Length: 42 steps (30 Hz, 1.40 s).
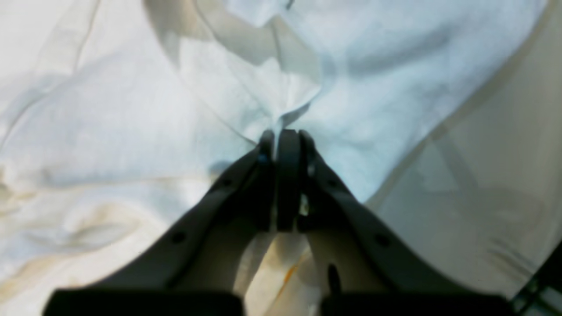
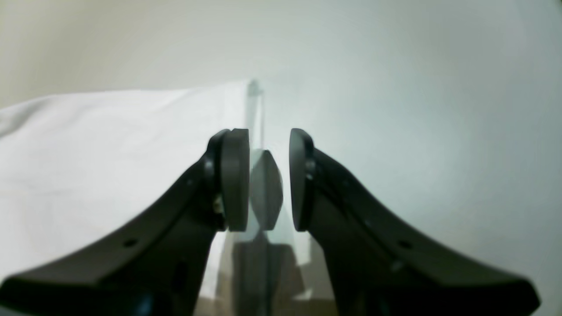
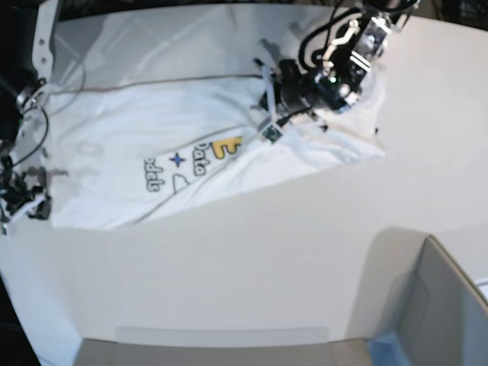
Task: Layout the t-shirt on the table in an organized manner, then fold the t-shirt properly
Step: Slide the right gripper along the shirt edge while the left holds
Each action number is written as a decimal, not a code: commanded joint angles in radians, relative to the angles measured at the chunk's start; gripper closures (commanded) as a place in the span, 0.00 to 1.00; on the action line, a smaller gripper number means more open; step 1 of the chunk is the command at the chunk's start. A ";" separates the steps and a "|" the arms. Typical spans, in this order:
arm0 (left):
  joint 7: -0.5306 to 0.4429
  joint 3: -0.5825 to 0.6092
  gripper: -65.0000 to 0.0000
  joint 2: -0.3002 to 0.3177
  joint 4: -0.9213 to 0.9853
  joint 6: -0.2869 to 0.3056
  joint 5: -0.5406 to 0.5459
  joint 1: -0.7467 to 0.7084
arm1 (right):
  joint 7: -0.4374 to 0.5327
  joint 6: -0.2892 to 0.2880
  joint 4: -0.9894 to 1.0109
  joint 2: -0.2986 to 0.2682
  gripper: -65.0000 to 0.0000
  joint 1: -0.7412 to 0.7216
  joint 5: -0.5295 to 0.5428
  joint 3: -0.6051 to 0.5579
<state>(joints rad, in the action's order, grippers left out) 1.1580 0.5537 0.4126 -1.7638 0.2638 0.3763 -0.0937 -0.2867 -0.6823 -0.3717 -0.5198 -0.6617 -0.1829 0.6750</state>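
Note:
The white t-shirt [image 3: 152, 130] lies spread across the far half of the table [image 3: 305, 236], with its blue-yellow lettering [image 3: 191, 162] facing up. My left gripper [image 1: 285, 134] is shut on a pinched fold of the t-shirt [image 1: 360, 87]; in the base view this gripper [image 3: 276, 95] is at the shirt's upper right part. My right gripper [image 2: 268, 175] is open and low over the shirt's edge [image 2: 109, 153], with bare table [image 2: 417, 87] to its right. In the base view it [image 3: 27, 200] is at the shirt's left end.
A grey open-topped bin [image 3: 438, 305] stands at the near right corner. The table's curved edge [image 3: 221, 335] runs along the far side. In the left wrist view, bare table [image 1: 505, 153] shows to the right of the cloth.

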 commanded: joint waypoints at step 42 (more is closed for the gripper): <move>0.060 -0.016 1.00 0.045 0.152 -0.045 -0.145 -0.001 | -0.015 -0.016 -0.020 0.112 1.00 0.015 -0.140 -0.002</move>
<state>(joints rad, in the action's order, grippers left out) 1.0500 0.5297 0.4438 -1.6779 0.2333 0.2916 -0.0696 -0.2478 -0.6819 -0.3874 -0.3931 -0.6346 -0.2844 0.6743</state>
